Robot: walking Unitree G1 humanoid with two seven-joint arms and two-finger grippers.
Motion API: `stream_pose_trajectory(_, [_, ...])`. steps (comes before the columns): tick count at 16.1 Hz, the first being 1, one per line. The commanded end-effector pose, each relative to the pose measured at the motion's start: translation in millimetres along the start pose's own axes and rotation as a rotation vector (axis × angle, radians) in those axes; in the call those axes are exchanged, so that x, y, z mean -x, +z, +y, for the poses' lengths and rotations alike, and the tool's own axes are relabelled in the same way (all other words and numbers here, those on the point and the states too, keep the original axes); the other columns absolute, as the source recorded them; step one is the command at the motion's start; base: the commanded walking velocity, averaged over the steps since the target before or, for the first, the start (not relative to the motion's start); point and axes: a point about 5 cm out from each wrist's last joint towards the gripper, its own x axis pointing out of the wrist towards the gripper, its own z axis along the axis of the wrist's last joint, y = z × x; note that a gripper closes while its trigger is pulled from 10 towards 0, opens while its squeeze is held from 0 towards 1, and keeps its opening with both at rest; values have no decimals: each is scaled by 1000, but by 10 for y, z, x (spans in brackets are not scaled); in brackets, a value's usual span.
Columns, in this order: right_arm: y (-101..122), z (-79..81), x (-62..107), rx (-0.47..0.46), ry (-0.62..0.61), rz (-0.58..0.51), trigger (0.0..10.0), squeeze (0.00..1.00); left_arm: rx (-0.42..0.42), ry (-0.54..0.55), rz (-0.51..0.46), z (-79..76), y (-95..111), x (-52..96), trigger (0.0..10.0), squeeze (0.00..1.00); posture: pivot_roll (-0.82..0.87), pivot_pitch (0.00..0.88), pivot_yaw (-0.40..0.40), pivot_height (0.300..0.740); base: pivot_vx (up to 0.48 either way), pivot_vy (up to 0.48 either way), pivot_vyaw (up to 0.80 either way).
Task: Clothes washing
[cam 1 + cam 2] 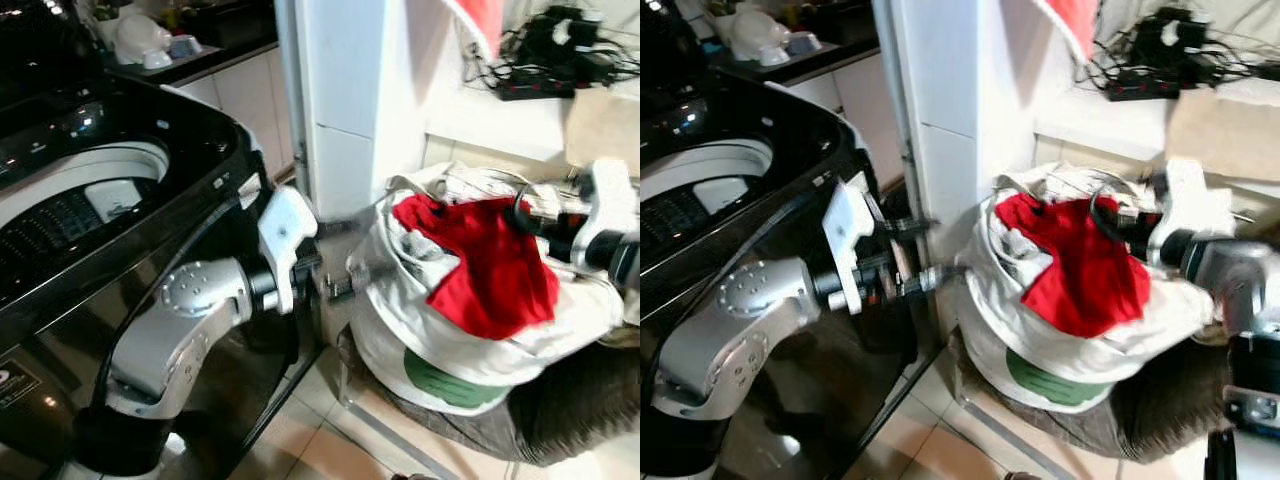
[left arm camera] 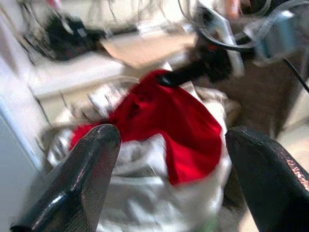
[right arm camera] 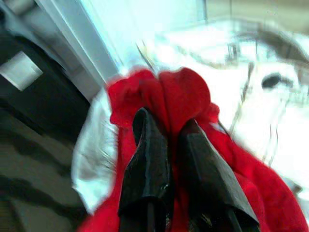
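Right gripper [image 3: 169, 145] pinches a fold of the red garment [image 1: 490, 265] atop the white laundry bag [image 1: 430, 340] beside the washing machine [image 1: 90, 210], while the left gripper [image 2: 171, 179] hangs wide open, facing the bag.

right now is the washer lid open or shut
Open: the washing machine shows its white drum rim and dark tub from above, with nothing covering it.

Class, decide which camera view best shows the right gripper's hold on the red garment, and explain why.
The right wrist view: the right gripper is shut on a fold of the red garment, seen close. Both eye views show the garment draped over the white laundry bag; the left wrist view shows it blurred, between the open left gripper's fingers.
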Motion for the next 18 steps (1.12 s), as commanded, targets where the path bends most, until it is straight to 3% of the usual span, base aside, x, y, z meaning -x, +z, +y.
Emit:
stream_pose_trajectory(1, [225, 125, 54, 4, 66, -90, 0, 0, -44, 75, -38, 113, 108, -5, 10000, 0, -90, 0, 89, 740, 0, 0, 0])
stream_pose_trajectory(2, [480, 326, 111, -3, 180, -181, 0, 0, -87, 173, -118, 213, 262, -76, 10000, 0, -94, 0, 89, 740, 0, 0, 0])
stream_pose_trajectory(3, [609, 457, 146, 3, 250, -224, 0, 0, -109, 207, -170, 236, 354, -120, 10000, 1000, -99, 0, 89, 740, 0, 0, 0])
stream_pose_trajectory(4, [681, 539, 171, 8, 293, -247, 0, 0, -122, 224, -203, 243, 409, -147, 10000, 1000, -99, 0, 89, 740, 0, 0, 0])
stream_pose_trajectory(5, [858, 783, 236, 38, 410, -300, 0, 0, -152, 222, -246, 206, 489, -240, 10000, 1000, -105, 0, 86, 740, 0, 0, 0])
stream_pose_trajectory(6, [952, 920, 281, 51, 477, -329, 0, 0, -151, 231, -253, 195, 498, -303, 10000, 1000, -107, 0, 85, 740, 0, 0, 0])
stream_pose_trajectory(9, [1079, 1307, 354, 8, 684, -353, 0, 0, -81, 175, -367, 65, 583, -506, 10000, 1000, -115, 0, 79, 740, 0, 0, 0])
stream_pose_trajectory(12, [1067, 1450, 361, -7, 754, -342, 0, 0, -65, 183, -389, 52, 593, -585, 10000, 1000, -116, 0, 77, 740, 0, 0, 0])
stream_pose_trajectory(16, [1036, 1601, 386, -34, 826, -331, 0, 0, -160, 365, -297, 221, 468, -612, 10000, 1000, -113, 0, 74, 740, 0, 0, 0])
stream_pose_trajectory(17, [1031, 1609, 384, -44, 825, -330, 0, 0, -161, 421, -283, 304, 443, -555, 3216, 1000, -107, 0, 71, 740, 0, 0, 0])
stream_pose_trajectory(18, [1031, 1610, 384, -47, 822, -330, 0, 0, -145, 433, -287, 326, 437, -524, 0, 1000, -104, 0, 70, 740, 0, 0, 0])
